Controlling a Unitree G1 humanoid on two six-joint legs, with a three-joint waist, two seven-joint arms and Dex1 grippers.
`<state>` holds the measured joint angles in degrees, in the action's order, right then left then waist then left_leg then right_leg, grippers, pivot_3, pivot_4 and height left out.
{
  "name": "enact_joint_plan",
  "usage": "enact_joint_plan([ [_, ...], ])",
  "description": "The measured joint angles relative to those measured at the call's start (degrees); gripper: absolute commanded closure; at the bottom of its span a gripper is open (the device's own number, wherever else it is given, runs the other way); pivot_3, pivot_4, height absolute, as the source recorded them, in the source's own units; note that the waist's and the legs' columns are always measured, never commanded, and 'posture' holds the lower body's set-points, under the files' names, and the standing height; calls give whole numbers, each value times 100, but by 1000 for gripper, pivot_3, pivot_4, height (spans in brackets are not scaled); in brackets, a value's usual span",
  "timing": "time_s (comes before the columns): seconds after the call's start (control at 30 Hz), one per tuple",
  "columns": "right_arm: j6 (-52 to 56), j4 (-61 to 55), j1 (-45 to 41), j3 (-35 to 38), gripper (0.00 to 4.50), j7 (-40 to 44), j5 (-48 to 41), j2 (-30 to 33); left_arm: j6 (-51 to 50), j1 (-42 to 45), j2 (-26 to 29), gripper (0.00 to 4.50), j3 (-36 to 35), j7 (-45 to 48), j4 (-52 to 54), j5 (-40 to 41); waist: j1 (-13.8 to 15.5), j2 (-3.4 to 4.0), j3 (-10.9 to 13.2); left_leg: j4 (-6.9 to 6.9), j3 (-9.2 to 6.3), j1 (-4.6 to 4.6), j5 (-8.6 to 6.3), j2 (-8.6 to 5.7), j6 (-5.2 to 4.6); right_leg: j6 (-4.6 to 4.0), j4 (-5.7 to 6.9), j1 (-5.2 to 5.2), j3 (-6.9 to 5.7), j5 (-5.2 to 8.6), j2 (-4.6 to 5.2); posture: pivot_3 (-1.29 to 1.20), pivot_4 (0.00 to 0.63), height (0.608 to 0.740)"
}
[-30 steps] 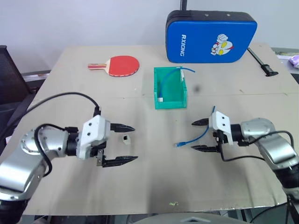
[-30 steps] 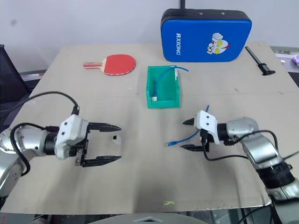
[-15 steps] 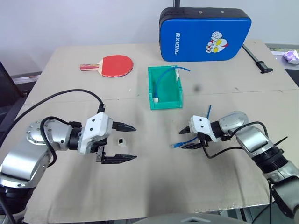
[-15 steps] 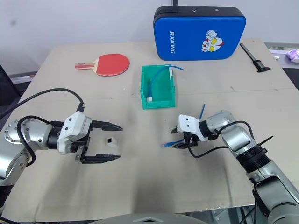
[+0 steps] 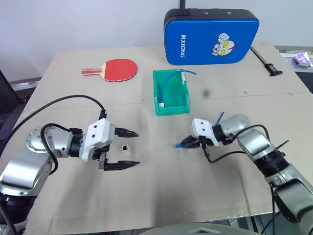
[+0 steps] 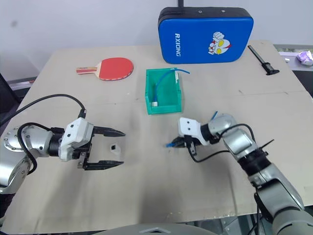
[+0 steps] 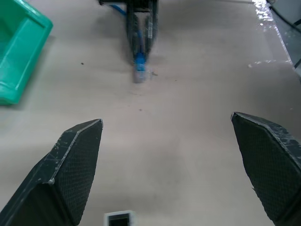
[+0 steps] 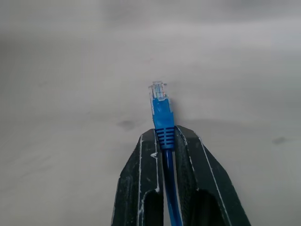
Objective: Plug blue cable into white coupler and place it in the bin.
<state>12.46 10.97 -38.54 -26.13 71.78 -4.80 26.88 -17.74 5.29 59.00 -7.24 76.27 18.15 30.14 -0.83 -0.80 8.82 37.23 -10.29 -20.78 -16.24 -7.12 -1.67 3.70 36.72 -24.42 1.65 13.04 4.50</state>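
Blue cable (image 5: 182, 144) sits right of centre in the left eye frame, pinched in the right gripper (image 5: 191, 142); jaws clenched on it just behind the plug, clear plug tip poking out past the black fingertips (image 8: 155, 141) toward frame left. Its tail end sticks up behind the wrist as a short blue stub. Plug looks close over the worktop (image 5: 161, 196); cannot tell if it touches.

White coupler (image 5: 126, 148) lies on the worktop at centre-left, between the two fingers of the left gripper (image 5: 131, 148), touching neither. Left jaws released, spread wide, one finger above and one below the coupler in the frame. Dark socket face shows on the coupler. Coupler and plug are apart, bare worktop between them.

Bin (image 5: 169, 91), green, stands upper centre, above both grippers and well apart from them. A second blue cable (image 5: 173, 78) with a white piece on its end lies inside, one end hanging over the upper right rim.

Red paddle (image 5: 116, 69) upper left. Blue padded case (image 5: 210, 35) with a cartoon stands at top centre-right. Black tool (image 5: 266, 61) at far upper right
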Motion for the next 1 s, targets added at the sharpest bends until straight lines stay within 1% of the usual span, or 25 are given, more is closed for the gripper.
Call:
enact_joint_plan([
  [0.13,-213,1074,-631,21,4401,-221,126,-580,88,492,-127,0,273,79,-320,-128,-8,-2,-1,1,-1,-1,3,3,5,-5,2,-2,-1,-3,-4,0,150,740],
  [0.17,-302,1298,-739,19,3718,-239,171,-679,89,609,-182,0,341,87,-379,-146,-10,-2,-1,1,-1,-1,3,3,6,-5,2,-2,-2,-3,-4,0,150,740],
  [0.2,-452,1591,-868,12,3394,-231,245,-762,84,778,-281,0,420,87,-470,-166,-2,-3,-2,2,-3,-6,3,3,6,-5,0,-4,-8,-3,-4,0,150,740],
  [0.3,-592,1924,-958,14,2084,-226,351,-810,60,1018,-409,0,600,87,-653,-206,-8,-5,-3,4,0,-8,3,3,5,-5,-1,-7,-22,-3,1,0,150,740],
  [0.37,-614,1924,-945,61,1213,-267,358,-815,65,1263,-494,0,773,73,-839,-340,-20,-5,-3,4,5,-13,3,3,5,-5,2,-18,-27,-4,5,0,150,740],
  [0.43,-557,1621,-814,275,131,-337,278,-704,43,1563,-633,0,955,20,-1050,-502,-15,-5,-3,5,5,-15,3,3,6,-5,6,-22,-33,-4,7,0,150,740],
  [0.47,-492,1424,-724,397,56,-366,218,-616,25,1681,-686,0,1030,-28,-1127,-581,-7,-6,-4,8,4,-17,3,3,6,-5,6,-22,-36,-4,8,0,150,740],
  [0.6,25,166,54,1098,56,-503,-266,-100,48,2154,-951,0,1431,-228,-1514,-1100,4,-8,-6,13,8,-20,3,2,5,-5,6,-22,-37,-4,10,0,150,740],
  [0.67,494,-674,704,1506,56,-540,-707,158,97,2328,-1043,0,1664,-216,-1685,-1303,15,-11,-8,13,1,-23,3,2,5,-4,8,-22,-43,-4,13,0,150,740],
  [0.73,953,-1648,1669,2100,56,-790,-1205,339,248,2561,-1178,0,1968,-82,-2056,-1567,44,-11,-10,12,-5,-27,3,2,5,-4,6,-23,-48,-4,16,0,150,740],
  [0.8,1247,-2443,2671,2573,56,-1226,-1511,332,411,2826,-1381,0,2317,174,-2477,-1802,47,-10,-10,15,2,-28,3,2,5,-4,9,-23,-43,-4,16,0,150,740],
  [0.87,1377,-2924,3333,2770,56,-1557,-1600,335,423,3064,-1566,0,2661,347,-2785,-2054,7,-10,-10,21,23,-19,3,2,3,-4,19,-22,-24,-7,15,0,150,740],
  [1.0,1231,-3381,4175,3028,56,-1985,-1623,225,414,3416,-1918,0,3040,312,-3301,-2480,1,-14,-12,23,34,-3,3,5,3,1,22,-14,-11,-26,4,0,150,740],
])
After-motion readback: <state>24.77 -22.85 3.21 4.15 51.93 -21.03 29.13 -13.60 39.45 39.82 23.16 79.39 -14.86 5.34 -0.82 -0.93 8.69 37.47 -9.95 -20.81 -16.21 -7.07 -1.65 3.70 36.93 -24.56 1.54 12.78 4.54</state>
